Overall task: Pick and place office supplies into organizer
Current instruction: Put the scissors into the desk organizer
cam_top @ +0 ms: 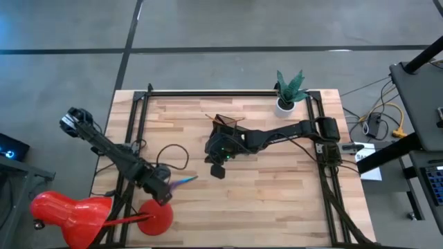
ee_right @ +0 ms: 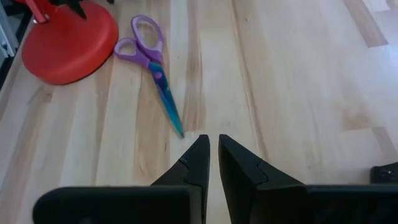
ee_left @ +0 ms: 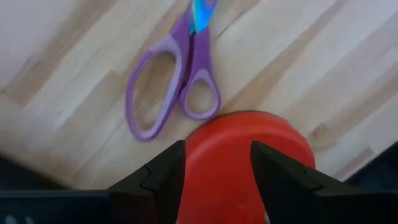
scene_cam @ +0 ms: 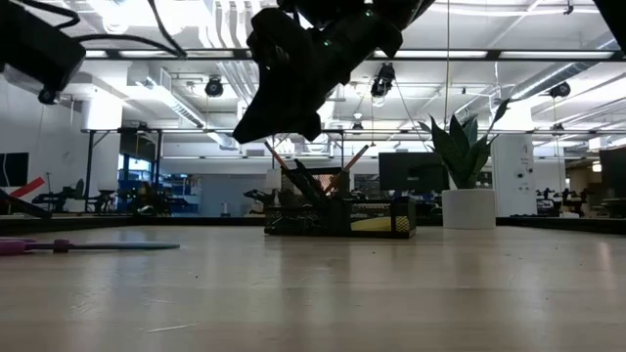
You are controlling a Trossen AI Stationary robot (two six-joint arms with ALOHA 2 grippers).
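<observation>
**Asker:** While both arms hang over the table, what lies nearest the front edge, and how many of each thing?

**Watcher:** One pair of purple-handled scissors (cam_top: 181, 182) lies flat on the wooden table (cam_top: 277, 207), near the left front corner, blades pointing toward the middle. Just beside the handles sits the round base of one red desk lamp (cam_top: 156, 215). The left gripper (cam_top: 163, 196) hovers over that spot, its two fingers (ee_left: 163, 177) partly open with nothing between them; past them the wrist view shows the lamp base (ee_left: 249, 149) and the two scissor loops (ee_left: 171, 78).

**Asker:** And farther in?

**Watcher:** The right gripper (cam_top: 217, 166) hangs above the table's middle, well apart from the scissors, its fingers (ee_right: 198, 163) drawn almost together and holding nothing.

**Asker:** Behind that?

**Watcher:** One dark mesh organizer (scene_cam: 337, 217) stands toward the back, partly under the right arm in the high view. Two orange pencils (scene_cam: 354, 156) lean out of its tall cup, crossing, with dark pens beside them whose count cannot be told. One yellow pad (scene_cam: 372, 224) sits in the lower tray. Farthest back, near the right rear corner, stands one potted plant (cam_top: 287, 93) in a white pot.
</observation>
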